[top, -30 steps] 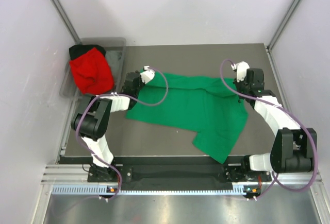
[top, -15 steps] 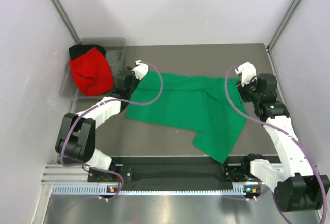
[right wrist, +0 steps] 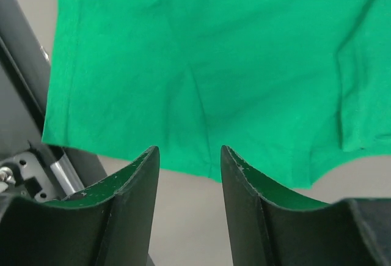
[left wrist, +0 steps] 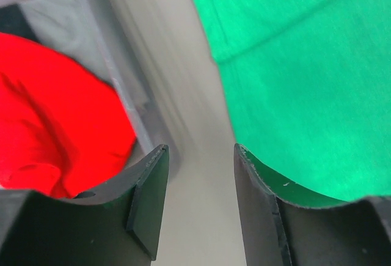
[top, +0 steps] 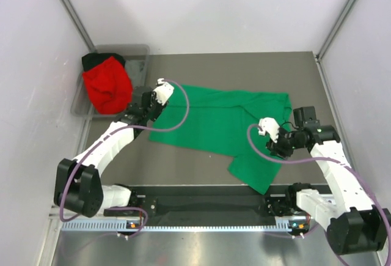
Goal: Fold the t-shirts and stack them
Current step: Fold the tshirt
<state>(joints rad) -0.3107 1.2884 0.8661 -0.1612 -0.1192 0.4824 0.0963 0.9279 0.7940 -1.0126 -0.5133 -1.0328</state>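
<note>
While both pairs of dark, curved plastic fingers stand apart and empty, you see the left gripper over the bare grey table. The soft, matte green t-shirt lies just right of its right finger. Left of its left finger the red t-shirt sits bunched in the translucent grey plastic bin, with a black t-shirt peeking out behind. Beyond the right gripper fingertips, green cloth spreads flat and lightly creased, its hem showing.

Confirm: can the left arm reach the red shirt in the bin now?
Probably yes. The left gripper is open and empty beside the grey bin, and the red shirt is heaped on top with nothing over it. Only the bin wall lies between, so it would likely go in from above.
</note>
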